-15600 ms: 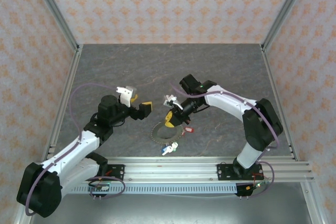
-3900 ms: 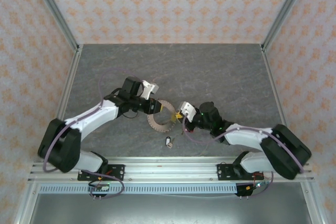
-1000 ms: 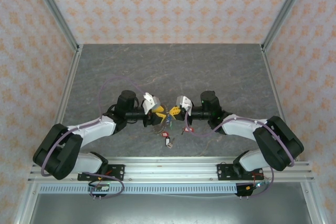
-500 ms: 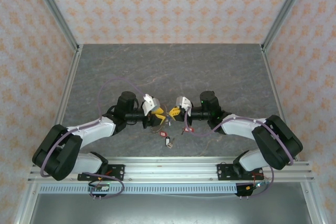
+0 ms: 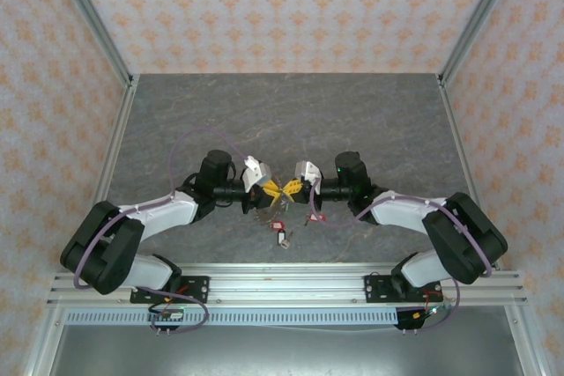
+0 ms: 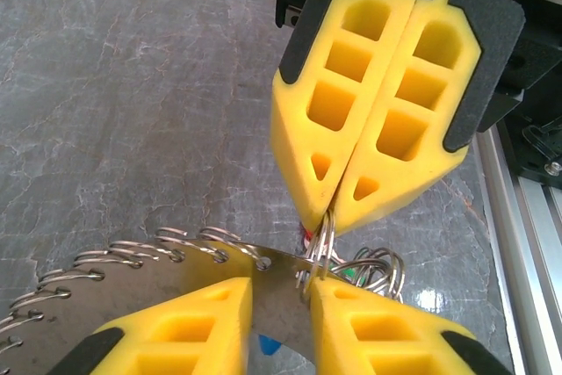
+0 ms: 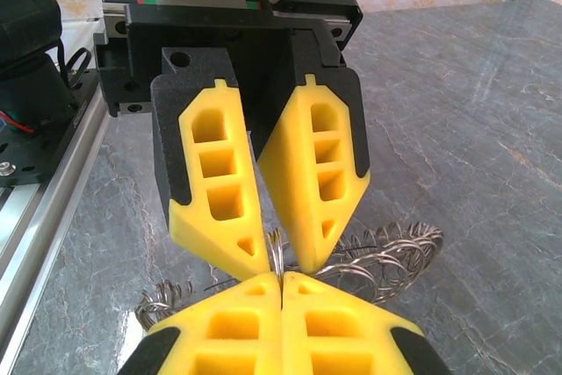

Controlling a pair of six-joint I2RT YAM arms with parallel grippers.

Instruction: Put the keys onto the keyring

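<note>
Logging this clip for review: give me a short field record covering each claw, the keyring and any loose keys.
left claw: closing on the keyring, not yet gripping its flat band
right claw: shut on a small wire loop at the keyring's edge
claws: tip to tip above the table
loose keys: red-tagged key and a second key lying on the table near the claws

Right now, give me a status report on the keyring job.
Left claw closing on ribbed grey metal keyring. Right claw shut on small wire loop at its edge. Tiny red-tagged key loose on grey table. Nothing in the way.
</note>
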